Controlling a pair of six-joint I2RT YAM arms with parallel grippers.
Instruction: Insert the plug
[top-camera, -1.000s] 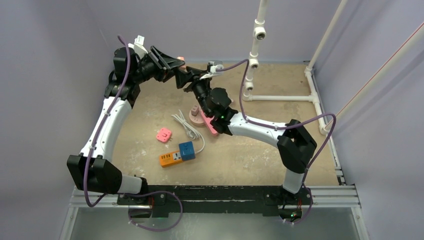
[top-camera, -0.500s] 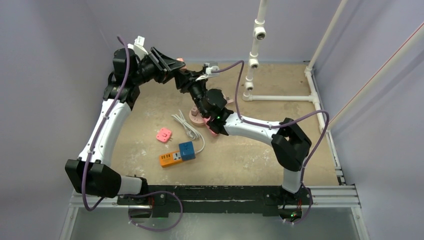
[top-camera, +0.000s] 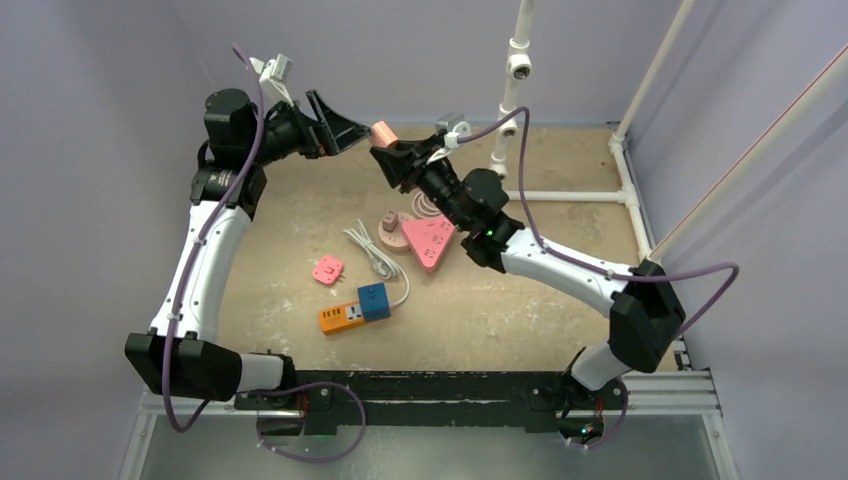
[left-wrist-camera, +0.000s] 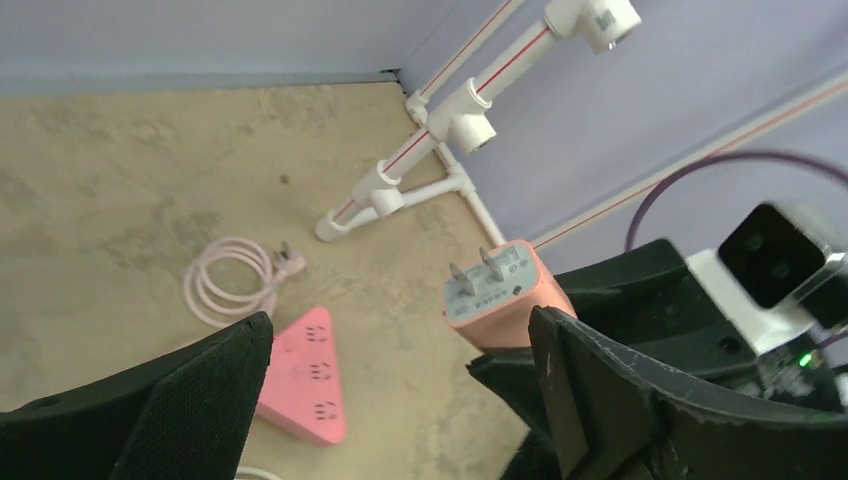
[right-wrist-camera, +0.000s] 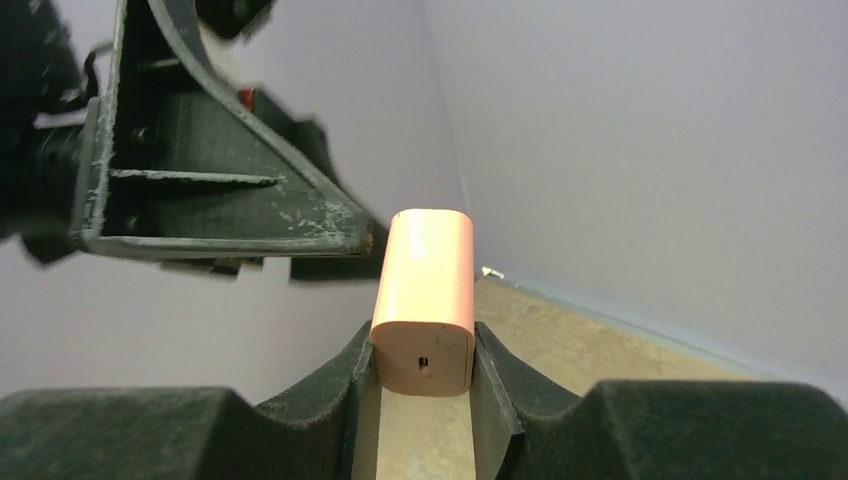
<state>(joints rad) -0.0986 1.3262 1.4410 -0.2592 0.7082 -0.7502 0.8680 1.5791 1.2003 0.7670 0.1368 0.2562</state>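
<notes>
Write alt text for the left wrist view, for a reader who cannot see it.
The right gripper holds a pink plug, its two prongs facing the camera, framed by the open left gripper. Below, on the table, lie a pink triangular power strip, a coiled pink cable and white pipes.

Smooth matt pink plastic plug (right-wrist-camera: 423, 290); tabletop (left-wrist-camera: 120, 170) rough & mottled; pipes (left-wrist-camera: 465, 112) glossy wht plastic.

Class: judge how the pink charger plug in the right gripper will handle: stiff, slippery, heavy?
The pink charger plug looks like a rigid moulded block, so probably stiff. Its smooth rounded sides may slip in the right gripper. Small, so likely light.
</notes>
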